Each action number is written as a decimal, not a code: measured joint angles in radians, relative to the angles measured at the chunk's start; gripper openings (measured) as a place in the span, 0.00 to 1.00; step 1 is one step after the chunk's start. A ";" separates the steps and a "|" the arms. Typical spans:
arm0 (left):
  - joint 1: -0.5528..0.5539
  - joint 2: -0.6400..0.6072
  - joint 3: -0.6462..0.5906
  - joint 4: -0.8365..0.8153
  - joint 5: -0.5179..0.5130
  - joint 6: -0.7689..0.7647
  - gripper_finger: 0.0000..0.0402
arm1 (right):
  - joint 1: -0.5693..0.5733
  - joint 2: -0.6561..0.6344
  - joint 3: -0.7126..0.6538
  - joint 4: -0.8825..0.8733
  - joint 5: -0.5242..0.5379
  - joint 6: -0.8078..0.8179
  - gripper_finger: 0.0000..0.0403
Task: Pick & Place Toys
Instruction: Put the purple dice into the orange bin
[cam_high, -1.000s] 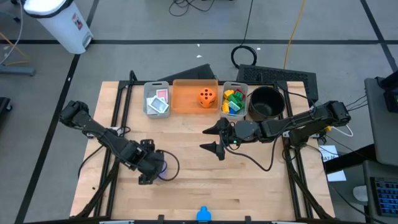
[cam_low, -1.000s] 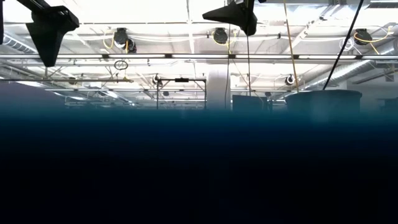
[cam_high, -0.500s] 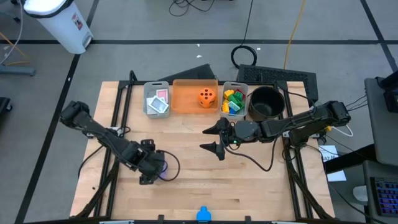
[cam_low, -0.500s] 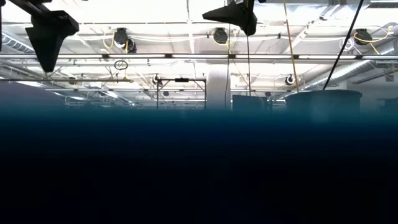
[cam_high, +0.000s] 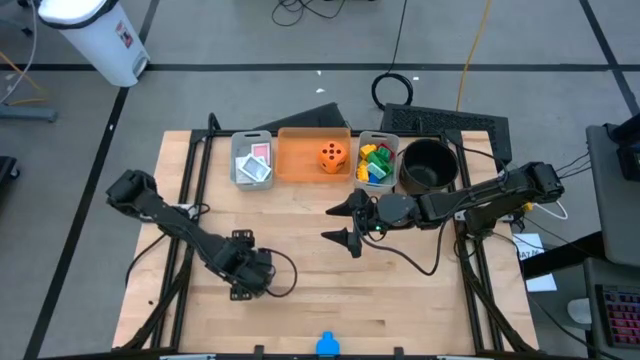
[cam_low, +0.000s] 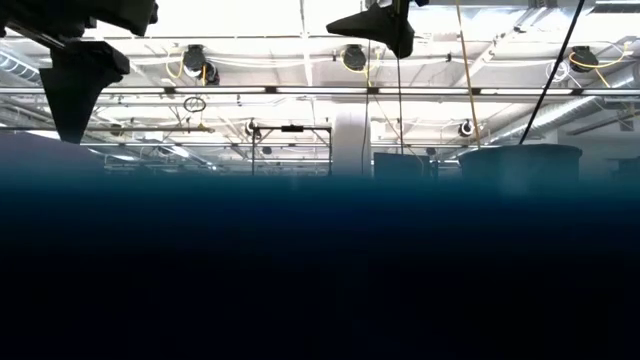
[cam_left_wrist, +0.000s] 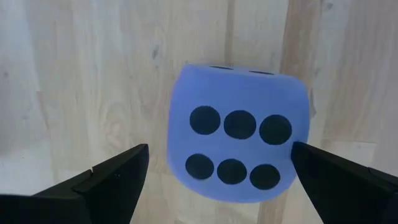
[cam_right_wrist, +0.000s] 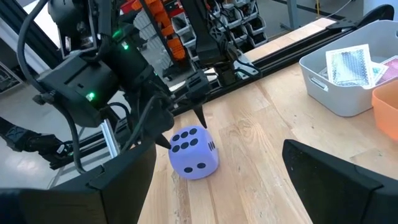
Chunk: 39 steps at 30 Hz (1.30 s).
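The purple die (cam_left_wrist: 239, 149) rests on its bottom face on the wooden table, six dark pips facing the left wrist camera. My left gripper (cam_left_wrist: 219, 149) points down over it, open, with one finger on each side of the die and a gap to both. In the high view my left gripper (cam_high: 250, 275) hides the die. The right wrist view shows the die (cam_right_wrist: 194, 152) below those fingers. My right gripper (cam_high: 345, 224) hangs open over the table's middle, holding nothing. The orange die (cam_high: 333, 155) lies in the orange bin (cam_high: 300, 160).
Along the far edge stand a grey bin with picture cards (cam_high: 252, 160), the orange bin, a grey bin of coloured bricks (cam_high: 375, 163) and a black round bowl (cam_high: 428, 165). Bare wood lies around the purple die and toward the near edge.
My left gripper has come down over the purple die. It stays open, and it now covers the die in the high view. The die has kept its place.
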 joint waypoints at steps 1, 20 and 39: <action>0.000 0.007 0.000 0.007 0.003 0.003 1.00 | 0.000 0.000 0.000 -0.002 0.000 0.000 0.85; 0.023 0.012 0.000 0.021 0.040 0.048 1.00 | 0.000 0.000 0.000 -0.018 0.000 0.009 0.85; 0.026 0.005 0.016 -0.017 0.148 -0.042 1.00 | -0.001 0.000 0.000 -0.020 0.001 -0.008 0.85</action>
